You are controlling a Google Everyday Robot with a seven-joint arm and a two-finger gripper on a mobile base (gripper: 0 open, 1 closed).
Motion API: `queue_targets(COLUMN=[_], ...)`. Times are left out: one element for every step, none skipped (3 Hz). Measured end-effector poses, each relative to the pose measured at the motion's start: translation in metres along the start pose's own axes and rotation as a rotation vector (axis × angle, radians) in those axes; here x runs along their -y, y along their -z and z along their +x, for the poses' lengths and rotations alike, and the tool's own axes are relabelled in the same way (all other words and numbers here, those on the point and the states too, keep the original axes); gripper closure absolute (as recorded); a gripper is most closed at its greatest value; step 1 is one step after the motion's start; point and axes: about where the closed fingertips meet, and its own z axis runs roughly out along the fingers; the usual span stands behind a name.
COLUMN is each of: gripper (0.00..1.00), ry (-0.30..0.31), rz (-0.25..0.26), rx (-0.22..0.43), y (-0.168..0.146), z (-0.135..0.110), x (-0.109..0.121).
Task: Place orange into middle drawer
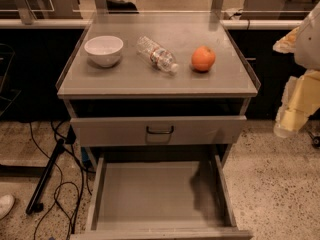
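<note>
The orange (203, 59) is a small round fruit on the right side of the grey cabinet top (125, 79). The middle drawer (150, 196) is pulled wide open below, showing a bare flat grey floor and low side walls. My gripper (289, 121), pale yellow and white, hangs at the far right edge of the view. It is to the right of the cabinet, off its top and higher than the orange, and it touches nothing that I can see.
A white bowl (103, 50) and a clear plastic bottle (157, 54) lying on its side share the cabinet top. The drawer above (160, 130), with a dark loop handle, juts out slightly. Black cables and a dark rod (47, 176) lie on the floor to the left.
</note>
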Motion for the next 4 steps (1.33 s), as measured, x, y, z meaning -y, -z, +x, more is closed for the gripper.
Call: queue_targets(gripper=[0.0,0.0,0.0,0.0], ry=[0.0,0.018,0.066,0.121], rz=[0.0,0.023,0.061,0.092], rx=[0.0,-0.006,-0.013,-0.003], y=[0.0,-0.003,-0.011,-0.024], z=[0.0,-0.003,-0.009,-0.016], x=[0.0,0.014,0.05,0.089])
